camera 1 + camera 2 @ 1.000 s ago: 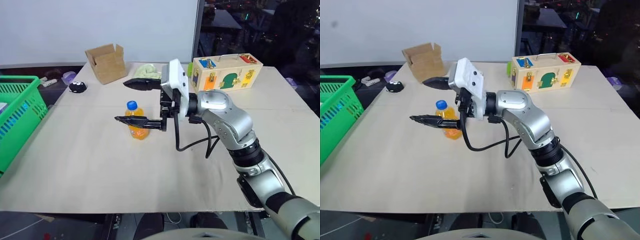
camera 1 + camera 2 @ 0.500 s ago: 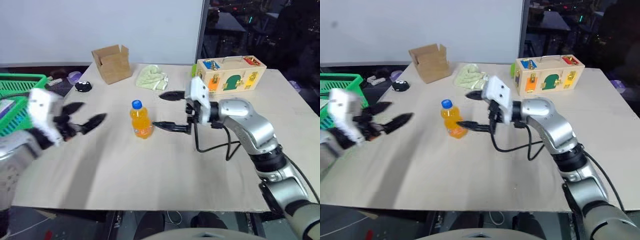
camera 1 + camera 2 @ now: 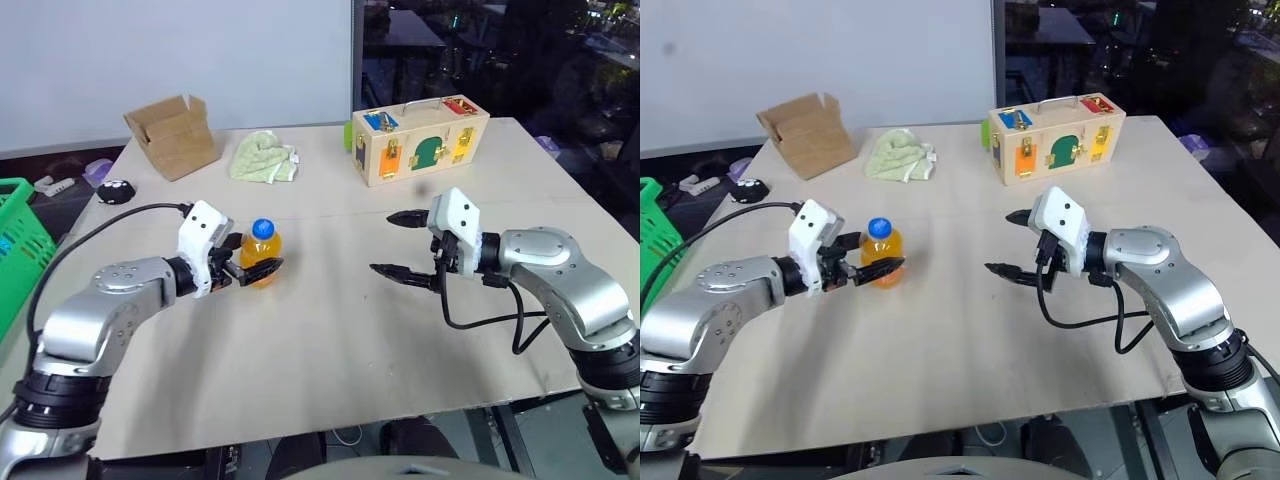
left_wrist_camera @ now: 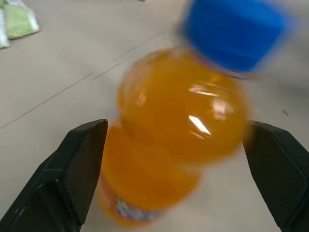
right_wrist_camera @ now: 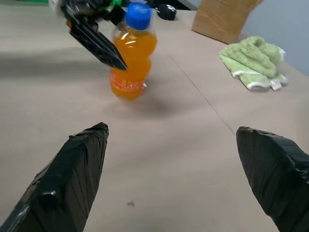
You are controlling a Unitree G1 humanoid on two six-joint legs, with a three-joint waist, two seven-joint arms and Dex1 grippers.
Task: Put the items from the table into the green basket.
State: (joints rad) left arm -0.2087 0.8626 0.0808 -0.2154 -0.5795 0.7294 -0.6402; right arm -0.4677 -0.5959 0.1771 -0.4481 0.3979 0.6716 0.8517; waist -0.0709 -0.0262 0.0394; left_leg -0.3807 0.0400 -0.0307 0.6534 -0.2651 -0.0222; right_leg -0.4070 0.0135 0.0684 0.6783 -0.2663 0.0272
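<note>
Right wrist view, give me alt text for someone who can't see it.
An orange drink bottle with a blue cap stands upright on the beige table, with the left gripper open around it. The right gripper's two black fingers, spread open and empty, frame the scene. A green cloth and a cardboard box lie beyond.

Glossy plastic bottle [image 4: 178, 121], seemingly matt wood-like table [image 3: 330, 330], soft terry cloth [image 3: 262, 160].

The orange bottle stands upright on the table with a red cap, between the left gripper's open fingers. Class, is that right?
Not quite: the cap is blue. The left wrist view shows the orange bottle upright on the table, between the left gripper's open fingers.
</note>
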